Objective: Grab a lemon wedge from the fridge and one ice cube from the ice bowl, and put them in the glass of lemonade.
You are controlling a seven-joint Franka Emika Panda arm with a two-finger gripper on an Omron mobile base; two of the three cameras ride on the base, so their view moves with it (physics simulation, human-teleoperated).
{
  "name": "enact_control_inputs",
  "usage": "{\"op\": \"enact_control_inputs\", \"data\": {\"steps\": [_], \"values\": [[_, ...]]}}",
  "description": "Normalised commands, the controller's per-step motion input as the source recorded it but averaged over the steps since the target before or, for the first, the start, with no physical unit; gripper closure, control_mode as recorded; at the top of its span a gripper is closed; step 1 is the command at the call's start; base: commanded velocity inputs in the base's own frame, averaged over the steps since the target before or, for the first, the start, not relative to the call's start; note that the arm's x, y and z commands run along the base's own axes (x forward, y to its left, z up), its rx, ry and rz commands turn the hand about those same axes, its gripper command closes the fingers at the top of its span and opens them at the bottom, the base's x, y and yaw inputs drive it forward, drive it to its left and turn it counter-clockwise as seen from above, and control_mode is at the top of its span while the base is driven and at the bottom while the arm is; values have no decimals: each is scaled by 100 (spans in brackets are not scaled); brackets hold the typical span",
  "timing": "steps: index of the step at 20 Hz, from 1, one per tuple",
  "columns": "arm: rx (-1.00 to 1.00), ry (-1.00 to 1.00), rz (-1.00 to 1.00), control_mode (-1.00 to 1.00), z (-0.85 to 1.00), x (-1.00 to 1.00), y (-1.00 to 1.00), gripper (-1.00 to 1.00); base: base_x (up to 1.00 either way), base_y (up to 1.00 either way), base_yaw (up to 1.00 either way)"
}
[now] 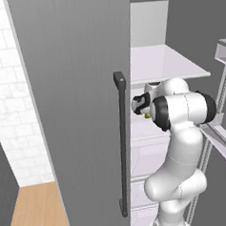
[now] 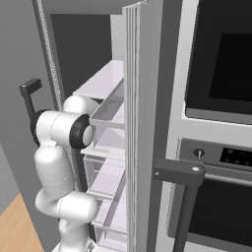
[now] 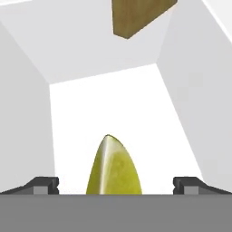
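My arm reaches into the open fridge [image 1: 76,112], onto a white shelf [image 3: 118,108]. In the hand view the lemon wedge [image 3: 113,165], yellow-green with its point facing away, lies on that shelf between my two fingertips [image 3: 43,185]. The gripper [image 3: 115,186] is open, with a wide gap on each side of the wedge. From the left base view the gripper [image 1: 142,107] sits at shelf height with a speck of the lemon wedge [image 1: 147,115] just below it. The ice bowl and the glass of lemonade are out of view.
A tan-yellow block [image 3: 138,16] stands at the back of the shelf. The left fridge door with its dark bar handle [image 1: 122,143] is close on my left. The right door's bins [image 2: 110,115] are close on my right. An oven stack [image 2: 221,74] stands right of the fridge.
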Motion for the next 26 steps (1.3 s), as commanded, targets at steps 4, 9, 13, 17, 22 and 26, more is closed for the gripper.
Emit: {"op": "enact_control_inputs", "data": {"steps": [4, 9, 13, 17, 22, 26], "values": [[0, 0, 0, -100, -16, -38, 0, -100, 0, 0, 0], [0, 0, 0, -100, -7, -14, 0, -100, 0, 0, 0], [0, 0, 0, -100, -1, 11, 0, -100, 0, 0, 0], [0, 0, -3, -100, 0, 36, 0, -100, 0, 0, 0], [0, 0, -1, -100, -14, 1, 0, -100, 0, 0, 0], [0, 0, 0, -100, -29, -5, 0, -100, 0, 0, 0]]}}
